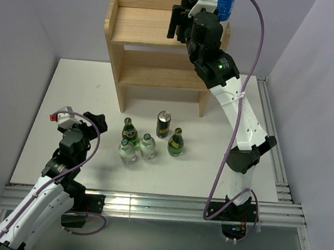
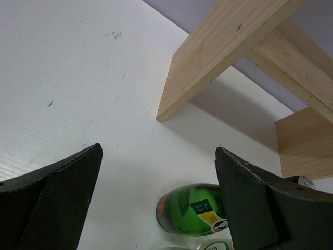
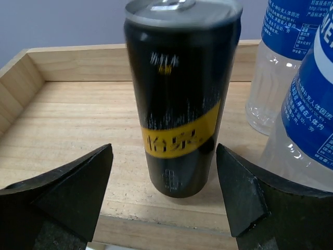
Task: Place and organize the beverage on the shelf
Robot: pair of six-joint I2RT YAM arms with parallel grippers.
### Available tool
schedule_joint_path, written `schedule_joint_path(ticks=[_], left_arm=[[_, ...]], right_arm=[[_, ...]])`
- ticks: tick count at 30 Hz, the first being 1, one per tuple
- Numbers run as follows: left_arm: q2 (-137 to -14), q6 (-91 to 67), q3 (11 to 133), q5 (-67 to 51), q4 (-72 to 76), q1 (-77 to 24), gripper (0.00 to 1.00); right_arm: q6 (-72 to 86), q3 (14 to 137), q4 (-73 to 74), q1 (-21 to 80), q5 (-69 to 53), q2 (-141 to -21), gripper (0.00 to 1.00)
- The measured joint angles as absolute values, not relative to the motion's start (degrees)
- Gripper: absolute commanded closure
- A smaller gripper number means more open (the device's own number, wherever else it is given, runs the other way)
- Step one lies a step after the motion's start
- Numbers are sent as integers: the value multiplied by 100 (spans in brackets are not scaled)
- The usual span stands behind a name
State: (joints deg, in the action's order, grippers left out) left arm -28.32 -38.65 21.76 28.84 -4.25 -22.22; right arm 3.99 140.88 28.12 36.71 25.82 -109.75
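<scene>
The pale wooden shelf (image 1: 141,33) stands at the back of the table. My right gripper (image 1: 178,23) is open at the right end of its upper board. In the right wrist view its jaws (image 3: 163,156) stand apart on either side of a black can with a yellow band (image 3: 179,99), with a gap on each side. The can stands upright near the board's front edge. Two blue-labelled water bottles (image 3: 281,57) stand just right of it. My left gripper (image 1: 90,123) is open and empty, low over the table's left; a green bottle (image 2: 190,208) lies ahead of it.
Several drinks stand in a group on the table in front of the shelf: two green bottles (image 1: 129,132) (image 1: 176,142), two clear bottles (image 1: 127,151) (image 1: 148,146) and a black can (image 1: 163,124). The shelf's side panel (image 2: 218,57) shows in the left wrist view.
</scene>
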Motion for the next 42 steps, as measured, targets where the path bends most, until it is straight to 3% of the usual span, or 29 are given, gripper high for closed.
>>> schedule_joint_path(ticks=[24, 36, 42], left_arm=[[-2821, -3865, 2176, 2985, -508, -2222, 3], [-2788, -3865, 2176, 3037, -541, -2222, 3], [-2786, -3865, 2176, 3098, -541, -2222, 3]], right_arm=[[558, 13124, 2620, 3671, 2598, -10722, 10], [707, 12075, 2593, 3820, 2652, -9749, 1], [917, 10757, 2381, 4287, 2947, -8779, 1]])
